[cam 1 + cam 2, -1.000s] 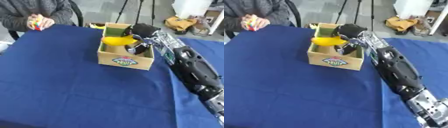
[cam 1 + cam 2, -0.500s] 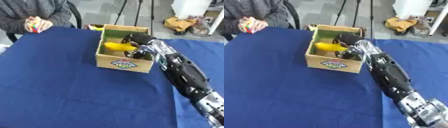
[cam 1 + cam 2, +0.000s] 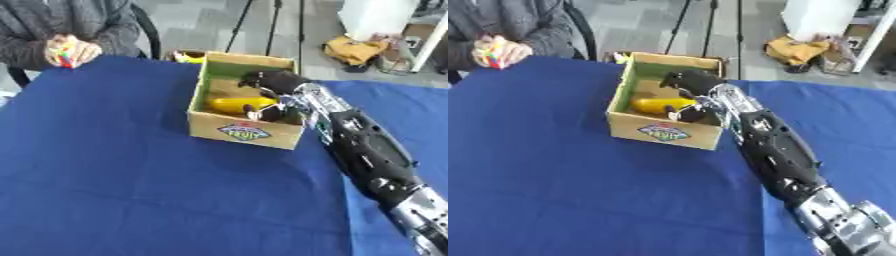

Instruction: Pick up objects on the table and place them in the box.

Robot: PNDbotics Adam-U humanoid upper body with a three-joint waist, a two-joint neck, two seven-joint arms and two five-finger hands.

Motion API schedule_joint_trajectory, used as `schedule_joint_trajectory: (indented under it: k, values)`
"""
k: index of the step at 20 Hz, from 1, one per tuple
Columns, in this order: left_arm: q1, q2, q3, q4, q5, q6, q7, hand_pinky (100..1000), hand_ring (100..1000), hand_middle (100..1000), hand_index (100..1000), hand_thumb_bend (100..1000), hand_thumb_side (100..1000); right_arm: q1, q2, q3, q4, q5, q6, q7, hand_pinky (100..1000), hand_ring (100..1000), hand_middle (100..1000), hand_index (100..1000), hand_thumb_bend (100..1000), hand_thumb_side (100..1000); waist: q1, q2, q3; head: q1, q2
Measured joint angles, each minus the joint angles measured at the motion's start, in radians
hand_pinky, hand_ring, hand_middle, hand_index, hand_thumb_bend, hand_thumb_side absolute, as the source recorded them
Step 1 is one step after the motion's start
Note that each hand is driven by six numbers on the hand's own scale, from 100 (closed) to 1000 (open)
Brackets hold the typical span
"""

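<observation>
1. The right hand [image 3: 269, 85] reaches inside the cardboard box [image 3: 247, 131], fingers curled beside the yellow banana [image 3: 234, 104]; whether they grip it cannot be told.
2. The banana lies inside the box, near its front wall.
3. The blue tablecloth [image 3: 114, 185] spreads wide and smooth left of the box.

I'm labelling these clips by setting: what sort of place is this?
Probably a lab or studio for robot recording: tripod legs stand on the bare floor behind a blue-clothed table, where a cardboard box holds a banana.
</observation>
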Motion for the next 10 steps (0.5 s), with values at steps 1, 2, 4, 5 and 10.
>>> schedule_joint_trajectory:
  k: [1,2,4,5,10]
  values:
    - [0.000,0.000,0.000,0.000,0.000,0.000,0.000,520,483,550,638,163,1000,0.000,0.000,0.001,-0.022,-0.008,-0.002,-0.006,746,827,898,925,100,297,-0.002,0.000,-0.011,0.003,0.000]
    - [-0.001,0.000,0.000,0.000,0.000,0.001,0.000,520,483,550,638,165,1000,0.000,-0.001,0.004,-0.047,-0.018,-0.004,-0.013,743,820,887,922,100,271,-0.003,-0.001,-0.023,0.008,0.000]
    - [-0.001,0.001,0.003,-0.001,-0.001,0.002,0.002,520,483,550,638,167,1000,0.000,-0.008,0.010,-0.105,-0.050,-0.006,-0.023,737,809,871,918,100,234,-0.006,-0.006,-0.053,0.025,0.000]
    - [-0.001,0.001,0.007,-0.001,-0.002,0.004,0.004,520,484,550,638,168,1000,0.000,-0.016,0.013,-0.136,-0.070,-0.006,-0.028,728,791,856,915,100,192,-0.008,-0.010,-0.072,0.036,0.001]
    - [0.011,0.001,0.029,-0.001,-0.015,0.014,0.019,521,484,550,637,168,1000,0.057,-0.071,0.029,-0.340,-0.291,0.017,-0.031,690,726,793,905,100,118,-0.006,-0.024,-0.178,0.102,0.015]
